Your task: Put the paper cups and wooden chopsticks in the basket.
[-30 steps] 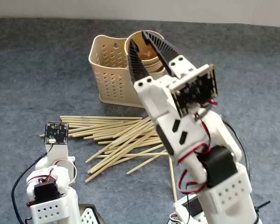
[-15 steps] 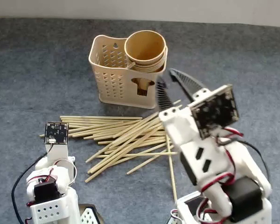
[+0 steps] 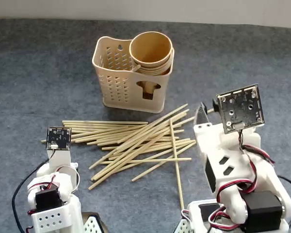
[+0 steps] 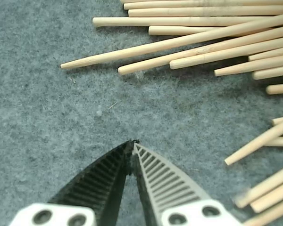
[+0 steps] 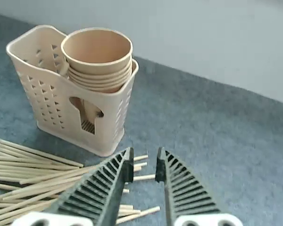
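Note:
A beige perforated basket stands at the back of the grey carpet with a stack of paper cups nested in its right part. In front of it lies a loose pile of wooden chopsticks. My right gripper hovers to the right of the basket and toward the front, over the right end of the chopsticks; its jaws stand a little apart with nothing between them, and the cups are beyond them. My left gripper is shut and empty, low over bare carpet beside the left ends of the chopsticks.
Grey carpet covers the whole table, with open room left of the basket and right of it. One chopstick lies crosswise, reaching toward the right arm's base. A pale wall edge runs along the back.
The right arm has pulled back and down from over the cups in the basket to the right of it, and its jaws have stayed as they were. The cups stay in the basket. The left arm has not moved.

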Available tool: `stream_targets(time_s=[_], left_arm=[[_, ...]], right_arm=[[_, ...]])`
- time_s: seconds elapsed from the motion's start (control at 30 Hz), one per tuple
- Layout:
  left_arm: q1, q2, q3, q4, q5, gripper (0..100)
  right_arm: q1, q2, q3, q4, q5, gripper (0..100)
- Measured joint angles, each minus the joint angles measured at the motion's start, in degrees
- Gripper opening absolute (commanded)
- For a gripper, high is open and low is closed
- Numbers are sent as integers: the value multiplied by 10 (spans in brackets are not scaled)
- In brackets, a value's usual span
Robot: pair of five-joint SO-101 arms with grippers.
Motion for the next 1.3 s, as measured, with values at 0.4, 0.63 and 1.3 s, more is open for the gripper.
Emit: stream_targets(time_s=[0.4, 0.63, 1.3], left_arm=[[0, 0, 0, 0, 0, 5], [0, 0, 0, 0, 0, 5], [0, 0, 0, 0, 0, 5]], right_arm=[[85, -1, 3, 109, 0, 95], [91, 1, 135, 87, 0, 97], [-125, 210, 250, -131, -108, 95]])
